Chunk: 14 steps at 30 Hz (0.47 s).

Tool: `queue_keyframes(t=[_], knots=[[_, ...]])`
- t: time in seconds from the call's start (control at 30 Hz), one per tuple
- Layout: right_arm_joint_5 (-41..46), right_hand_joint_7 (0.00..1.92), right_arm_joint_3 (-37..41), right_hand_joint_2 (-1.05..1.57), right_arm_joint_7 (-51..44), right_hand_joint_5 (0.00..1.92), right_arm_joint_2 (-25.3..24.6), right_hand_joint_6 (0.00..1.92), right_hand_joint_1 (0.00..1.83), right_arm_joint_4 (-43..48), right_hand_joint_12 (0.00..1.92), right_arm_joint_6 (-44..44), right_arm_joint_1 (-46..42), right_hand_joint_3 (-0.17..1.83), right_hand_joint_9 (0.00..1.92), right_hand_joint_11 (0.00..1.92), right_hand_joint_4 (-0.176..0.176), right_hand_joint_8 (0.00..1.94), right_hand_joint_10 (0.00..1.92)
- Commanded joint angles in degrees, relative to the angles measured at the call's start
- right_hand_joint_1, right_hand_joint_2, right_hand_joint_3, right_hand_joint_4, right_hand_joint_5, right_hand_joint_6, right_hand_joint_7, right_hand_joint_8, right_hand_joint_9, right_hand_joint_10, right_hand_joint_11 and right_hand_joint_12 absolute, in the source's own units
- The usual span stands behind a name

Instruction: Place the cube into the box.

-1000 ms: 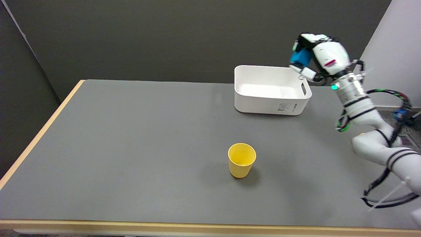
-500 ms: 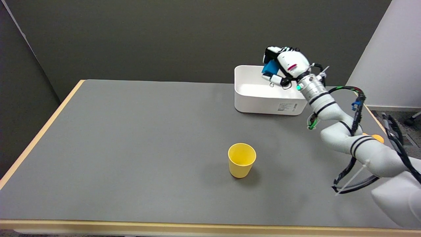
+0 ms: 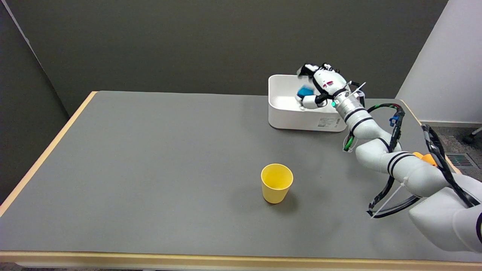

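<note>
My hand (image 3: 320,84) is showing white shells with black fingers and a small red mark, and my white arm (image 3: 380,150) is wearing black bands. The cube (image 3: 305,91) is showing bright blue against the plain white box (image 3: 286,113). The cup (image 3: 276,183) is glowing yellow on the grey, tan-edged counter (image 3: 150,169).
</note>
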Motion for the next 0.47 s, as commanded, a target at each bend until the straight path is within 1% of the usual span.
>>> queue_keyframes(t=[0.03,0.13,0.17,0.23,0.27,0.33,0.4,0.47], knots=[[16.48,0.00,3.21,0.60,-2.11,0.05,2.79,0.39,0.60,14.29,0.91,1.97,-10.86,0.97,0.00,0.00,0.067,0.08,0.44],[16.56,0.00,4.87,0.60,-2.11,0.06,4.41,0.40,0.52,20.20,1.02,5.16,-14.67,0.96,0.00,0.02,0.070,0.07,0.48],[16.61,0.00,5.91,0.60,-2.11,0.06,4.67,0.39,0.50,22.68,1.04,7.78,-16.78,0.96,0.00,0.02,0.069,0.07,0.50],[17.83,0.01,7.08,0.60,-2.03,0.09,4.56,0.37,0.51,25.98,1.11,12.31,-20.02,0.92,0.01,0.01,0.071,0.16,0.56],[19.34,0.02,7.25,0.61,-1.82,0.11,4.51,0.35,0.53,27.66,1.16,15.42,-21.81,0.89,0.02,0.01,0.073,0.22,0.59],[24.83,0.07,6.92,0.60,-1.61,0.12,4.32,0.36,0.54,30.88,1.20,22.39,-25.11,0.91,0.04,0.01,0.072,0.22,0.63],[28.22,0.20,6.61,0.61,-0.78,0.16,4.28,0.42,0.49,33.88,1.24,28.51,-27.78,0.96,0.16,0.11,0.056,0.32,0.71],[29.41,0.35,6.79,0.65,3.15,0.25,4.83,0.49,0.53,37.89,1.48,34.76,-31.04,0.91,0.28,0.25,0.055,0.39,0.84]])
